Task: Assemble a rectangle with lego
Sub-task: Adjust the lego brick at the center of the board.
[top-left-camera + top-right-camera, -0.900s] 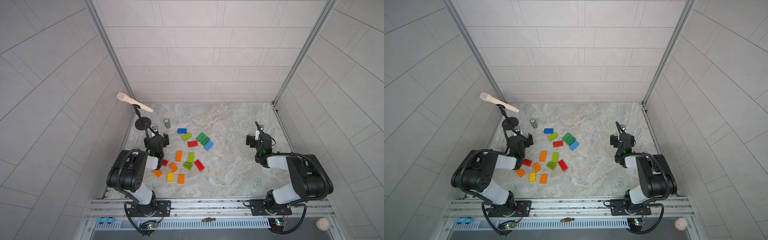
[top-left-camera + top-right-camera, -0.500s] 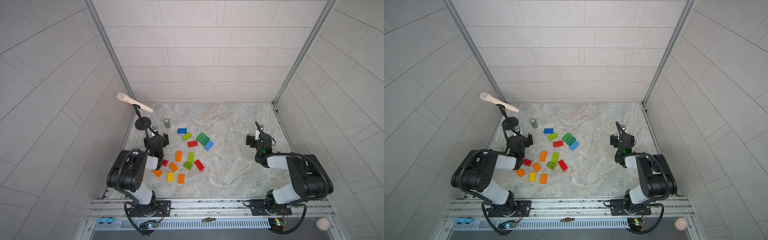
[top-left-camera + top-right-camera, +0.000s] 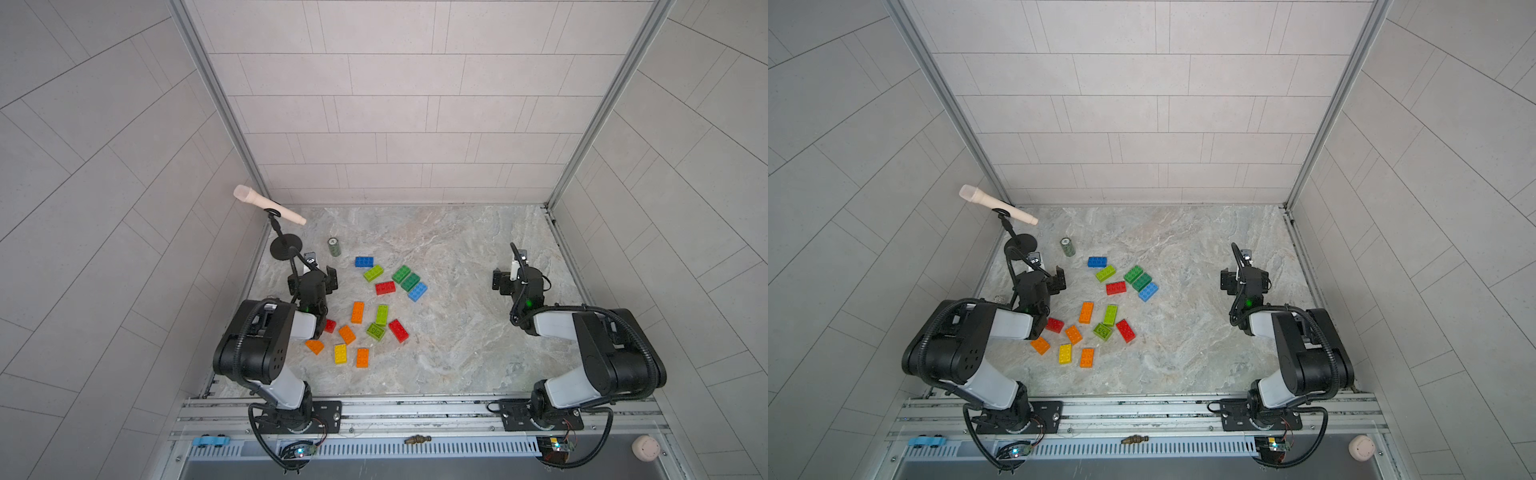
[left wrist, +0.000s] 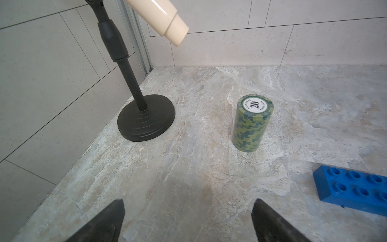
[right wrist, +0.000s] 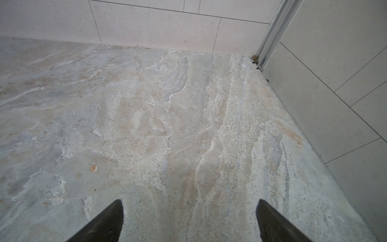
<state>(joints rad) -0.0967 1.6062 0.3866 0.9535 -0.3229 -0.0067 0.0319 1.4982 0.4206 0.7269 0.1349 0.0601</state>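
Observation:
Several loose lego bricks lie scattered left of the table's middle in both top views. A far group holds a blue brick point(image 3: 364, 262), a lime one point(image 3: 373, 273), two dark green ones point(image 3: 405, 278), a red one point(image 3: 385, 288) and a light blue one point(image 3: 417, 291). A near group has orange point(image 3: 357, 312), lime point(image 3: 382, 314), red point(image 3: 398, 330) and yellow point(image 3: 340, 354) bricks. My left gripper point(image 3: 311, 279) stands open just left of the bricks, holding nothing. The blue brick point(image 4: 354, 190) shows beside it. My right gripper point(image 3: 517, 282) is open over bare table point(image 5: 188, 125).
A stack of green poker chips point(image 4: 252, 123) stands ahead of the left gripper. A microphone point(image 3: 266, 205) on a black round-based stand point(image 4: 146, 118) is in the far left corner. Tiled walls close in three sides. The right gripper is near the right wall point(image 5: 335, 73).

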